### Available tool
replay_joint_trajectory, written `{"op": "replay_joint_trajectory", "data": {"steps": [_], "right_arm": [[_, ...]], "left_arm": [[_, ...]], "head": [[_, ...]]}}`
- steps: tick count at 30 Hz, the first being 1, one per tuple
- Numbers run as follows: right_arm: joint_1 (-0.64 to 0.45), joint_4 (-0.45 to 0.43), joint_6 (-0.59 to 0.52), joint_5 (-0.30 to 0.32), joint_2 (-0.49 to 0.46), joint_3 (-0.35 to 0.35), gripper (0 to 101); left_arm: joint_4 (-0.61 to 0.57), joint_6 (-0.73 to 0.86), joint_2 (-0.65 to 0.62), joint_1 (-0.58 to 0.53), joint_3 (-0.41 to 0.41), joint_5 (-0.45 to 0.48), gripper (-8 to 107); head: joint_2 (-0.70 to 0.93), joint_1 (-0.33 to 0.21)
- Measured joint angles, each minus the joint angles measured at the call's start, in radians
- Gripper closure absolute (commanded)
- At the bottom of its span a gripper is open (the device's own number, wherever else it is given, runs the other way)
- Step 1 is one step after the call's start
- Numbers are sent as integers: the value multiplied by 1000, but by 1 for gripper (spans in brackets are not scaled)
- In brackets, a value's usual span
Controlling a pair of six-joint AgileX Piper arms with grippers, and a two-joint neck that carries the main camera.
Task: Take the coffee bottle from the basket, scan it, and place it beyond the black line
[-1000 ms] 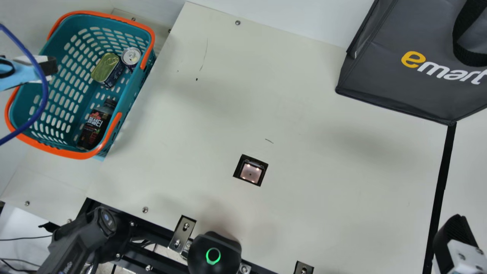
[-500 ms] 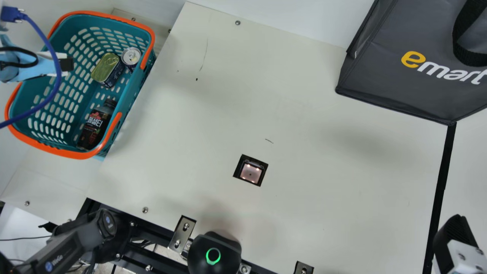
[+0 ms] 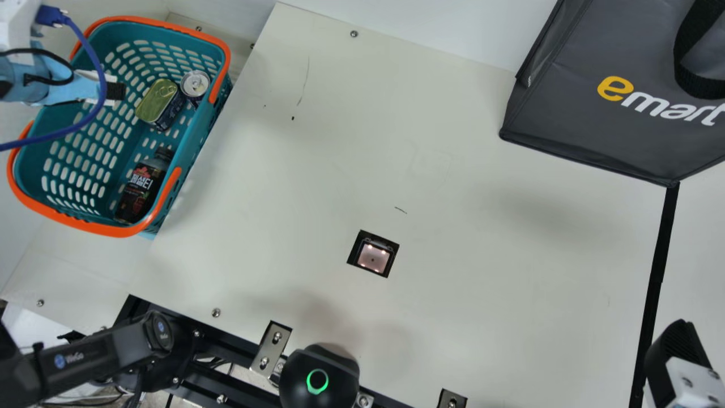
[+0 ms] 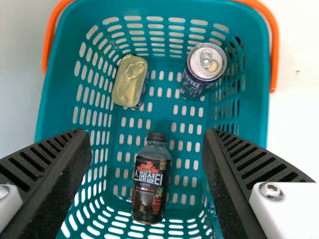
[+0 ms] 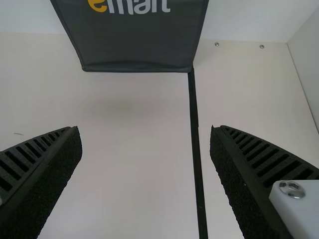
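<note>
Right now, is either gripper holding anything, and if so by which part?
Nothing held: left gripper is open above the coffee bottle, right gripper open with nothing between its fingers.

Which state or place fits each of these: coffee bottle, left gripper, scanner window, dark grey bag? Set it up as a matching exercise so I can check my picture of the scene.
1. Coffee bottle
2. Left gripper
3. Scanner window
4. Dark grey bag

A. Lit, set into the table
B. A bottom corner meets the black line
C. In the basket, black cap on
D. Open, holding nothing

Pairs: 1-C, 2-D, 3-A, 4-B
</note>
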Motion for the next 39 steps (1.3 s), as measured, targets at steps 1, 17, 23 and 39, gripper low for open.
{"op": "replay_joint_trajectory", "data": {"steps": [1,17,23,39], "right_arm": [[0,0,0,0,0,0,10],[0,0,0,0,0,0,10],[0,0,0,0,0,0,10],[0,0,0,0,0,0,10]], "left_arm": [[0,11,14,1,-2,-6,9],[17,136,183,-12,15,-99,9],[20,173,217,-17,50,-144,9],[24,193,313,-18,93,-234,9]], "head": [[0,-2],[0,-2],[0,-2],[0,-2]]}}
